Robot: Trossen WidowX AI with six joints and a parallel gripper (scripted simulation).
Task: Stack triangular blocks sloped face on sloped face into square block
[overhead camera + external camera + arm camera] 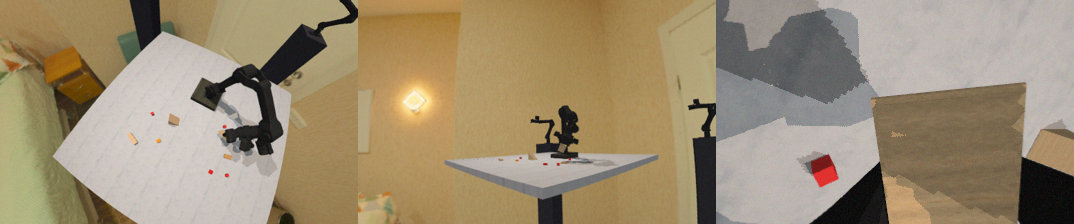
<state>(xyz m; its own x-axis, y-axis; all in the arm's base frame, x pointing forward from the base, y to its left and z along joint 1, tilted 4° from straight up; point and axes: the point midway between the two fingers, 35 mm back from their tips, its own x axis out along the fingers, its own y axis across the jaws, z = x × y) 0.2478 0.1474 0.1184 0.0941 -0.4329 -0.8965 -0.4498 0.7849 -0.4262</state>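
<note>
Your table (114, 173) carries everything, and the arm (267, 104) arches from its base plate (206, 93) at the far side, reaching over the right part of the top. The hand (224, 134) hangs above the table, clear of the surface, and it is clamped on one triangular block (948, 150); in the wrist view you see that block's broad wooden face filling the space between the dark fingers, with the table well below it. In the exterior view the held block (562, 148) sits off the table beside the arm's base.

The other triangular block (173, 119) rests on the table well apart from the hand, toward the middle of the top, with nothing touching it. A flat tan bar (132, 138) lies farther off still, past that block.

Near the hand, a small tan piece (227, 156) lies on the table just below it. A tiny red cube (224, 126) sits close by the held block. Two more red cubes (210, 171) lie nearer the front edge, and an orange cube (158, 140) sits between the bar and the resting block.
</note>
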